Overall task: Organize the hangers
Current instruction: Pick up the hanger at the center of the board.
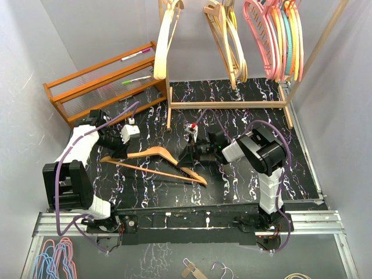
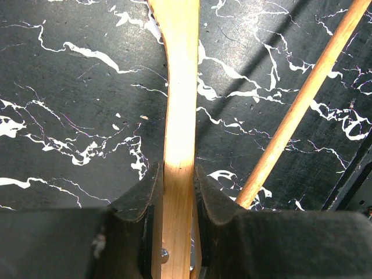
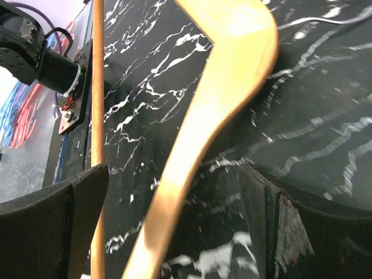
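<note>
- A wooden hanger lies flat on the tabletop between the two arms. It is well short of the frame at the far side, where the hung hangers crowd the rail.
- Its long axis runs left to right across the robot. The bottom bar slants nearer the arm bases toward the right end.
- The left claw is clamped on the hanger's left shoulder, with its fingers pressed to both faces of the wood.
- The right claw stands wide apart and straddles the right shoulder near a bend in the wood. The wood passes between the two sides and seems to touch neither.
- Each arm sits at its own end of the hanger, so neither has to reach across. The right claw probably need only close where it is to share the lift.
- The hook cannot be made out, so it is unclear which way it would have to turn to go on the rail.
</note>
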### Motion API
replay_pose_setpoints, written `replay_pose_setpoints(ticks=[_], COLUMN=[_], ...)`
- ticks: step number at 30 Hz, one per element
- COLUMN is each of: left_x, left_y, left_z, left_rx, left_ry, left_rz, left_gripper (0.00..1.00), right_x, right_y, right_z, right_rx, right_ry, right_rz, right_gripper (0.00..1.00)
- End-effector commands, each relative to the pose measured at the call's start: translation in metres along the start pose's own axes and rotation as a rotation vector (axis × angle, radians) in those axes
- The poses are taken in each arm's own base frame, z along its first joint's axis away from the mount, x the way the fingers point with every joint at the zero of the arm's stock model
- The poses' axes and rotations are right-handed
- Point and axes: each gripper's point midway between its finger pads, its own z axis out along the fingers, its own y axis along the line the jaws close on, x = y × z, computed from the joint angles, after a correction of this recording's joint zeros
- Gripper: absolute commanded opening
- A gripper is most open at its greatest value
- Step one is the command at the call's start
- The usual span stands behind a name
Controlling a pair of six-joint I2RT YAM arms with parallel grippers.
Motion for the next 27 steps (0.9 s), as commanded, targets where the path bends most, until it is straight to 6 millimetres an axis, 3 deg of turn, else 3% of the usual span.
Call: replay_pose_setpoints(ticks=[1,7,13,16,25,27], left_x=[-0.019,-0.018,-0.015,-0.014,-0.010,-0.007], left_y=[-0.002,-0.001,-0.001,0.000,0.009,0.012], left_z=[-0.012,-0.012,-0.012,-0.012,-0.011,-0.010], left_rx=[-0.010,-0.010,-0.008,-0.017,-0.052,-0.061], left_ry=[-0.071,-0.067,-0.057,-0.049,-0.025,-0.018], left_rz=[0.017,0.017,0.015,0.018,0.025,0.028], left_gripper=[0.00,0.00,0.00,0.00,0.00,0.00], right_x=[0.074,0.083,0.089,0.093,0.095,0.096], right_y=[-0.012,-0.031,-0.041,-0.044,-0.037,-0.033], right_z=[0.013,0.007,-0.002,-0.008,-0.026,-0.024], right_rx=[0.155,0.349,0.431,0.473,0.556,0.560], right_ry=[0.258,0.313,0.331,0.346,0.381,0.398], right_rz=[0.072,-0.024,-0.033,-0.035,-0.017,-0.021], right_gripper=[0.98,0.98,0.74,0.69,0.68,0.60])
